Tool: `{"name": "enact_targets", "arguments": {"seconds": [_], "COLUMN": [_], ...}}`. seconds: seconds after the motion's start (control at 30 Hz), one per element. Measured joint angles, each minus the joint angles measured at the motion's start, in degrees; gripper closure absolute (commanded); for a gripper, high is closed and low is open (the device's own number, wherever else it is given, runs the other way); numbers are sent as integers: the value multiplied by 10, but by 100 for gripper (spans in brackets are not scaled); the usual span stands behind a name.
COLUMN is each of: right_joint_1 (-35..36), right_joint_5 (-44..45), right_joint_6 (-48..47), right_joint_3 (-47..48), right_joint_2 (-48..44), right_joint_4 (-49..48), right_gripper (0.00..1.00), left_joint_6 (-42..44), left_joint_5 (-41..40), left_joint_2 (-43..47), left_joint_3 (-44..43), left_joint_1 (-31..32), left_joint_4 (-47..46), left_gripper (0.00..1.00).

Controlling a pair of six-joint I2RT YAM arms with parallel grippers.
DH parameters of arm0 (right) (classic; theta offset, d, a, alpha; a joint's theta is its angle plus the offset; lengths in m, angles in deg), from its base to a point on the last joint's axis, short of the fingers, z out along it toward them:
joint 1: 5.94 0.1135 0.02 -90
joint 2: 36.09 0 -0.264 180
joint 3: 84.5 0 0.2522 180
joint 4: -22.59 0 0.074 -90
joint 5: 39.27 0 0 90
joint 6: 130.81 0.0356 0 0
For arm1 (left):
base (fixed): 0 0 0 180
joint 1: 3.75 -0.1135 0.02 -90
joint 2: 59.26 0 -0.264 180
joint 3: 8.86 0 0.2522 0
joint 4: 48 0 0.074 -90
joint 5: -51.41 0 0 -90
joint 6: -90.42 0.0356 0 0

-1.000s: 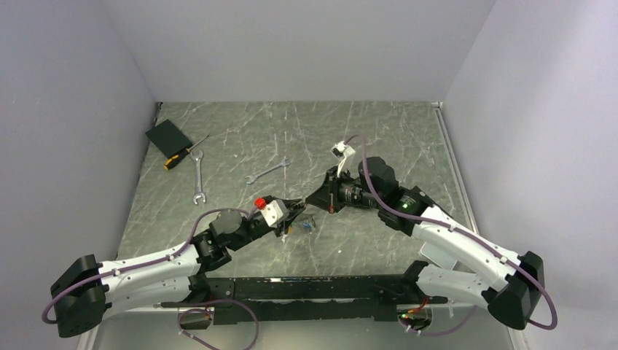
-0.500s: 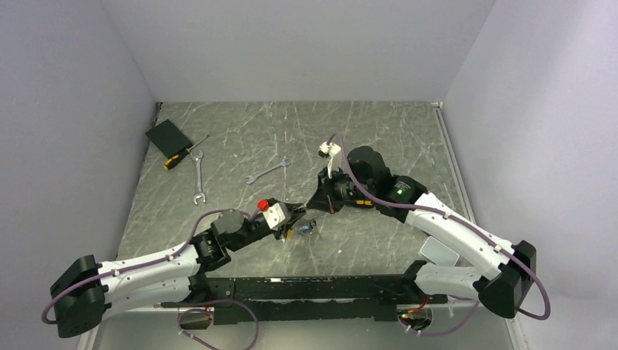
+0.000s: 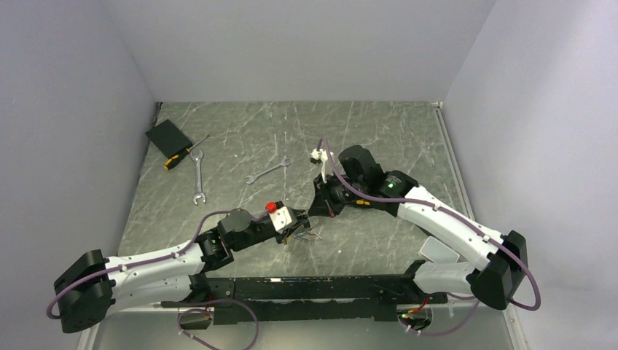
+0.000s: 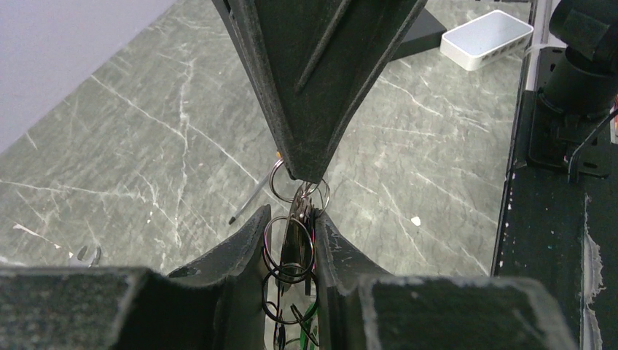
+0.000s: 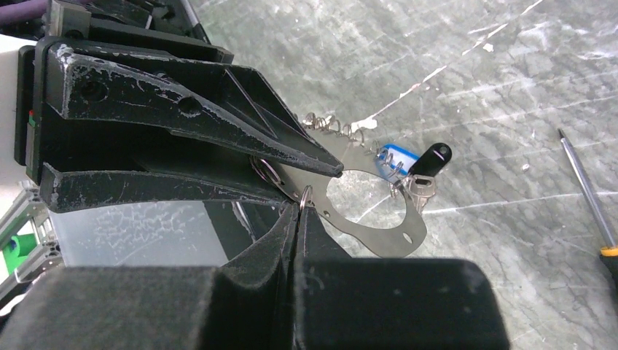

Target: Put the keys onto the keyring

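Note:
My left gripper (image 3: 297, 227) (image 4: 291, 215) is shut on the keyring (image 5: 379, 235), a flat silver hoop with a big opening, seen edge-on in the left wrist view (image 4: 297, 233) with several small split rings hanging on it. A blue-headed key (image 5: 393, 157) and a black-headed key (image 5: 430, 159) hang from the keyring's far side; a green key head (image 4: 310, 321) shows below. My right gripper (image 3: 315, 208) (image 5: 299, 211) is shut on a small split ring (image 5: 304, 197) at the keyring's edge, its tip meeting the left gripper from above (image 4: 306, 171).
Two silver wrenches (image 3: 198, 177) (image 3: 267, 172), an orange-and-black screwdriver (image 3: 182, 155) and a black pad (image 3: 167, 136) lie at the back left. A white box (image 3: 437, 253) (image 4: 487, 38) sits by the right arm's base. Grey walls enclose the table.
My right gripper has moved down a little beside the left gripper. The left gripper with the keyring and keys has shifted slightly toward the near edge.

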Motion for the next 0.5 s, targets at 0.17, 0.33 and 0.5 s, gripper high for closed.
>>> {"name": "enact_targets", "arguments": {"seconds": [0.17,0.33,0.5], "right_joint_1": [0,2,3], "right_joint_5": [0,0,6], "right_joint_6": [-9,-7,0], "right_joint_3": [10,14,13], "right_joint_2": [5,5,-16], "right_joint_4": [22,36,34], "right_gripper": [82,58,58], "left_joint_6": [0,1,1], "left_joint_5": [7,5,4], "left_joint_2": [-2,-2,-2], "left_joint_3": [0,-6,-6], "left_joint_1": [0,0,0], "left_joint_4": [4,2,2], "left_gripper": [100,100,100]}}
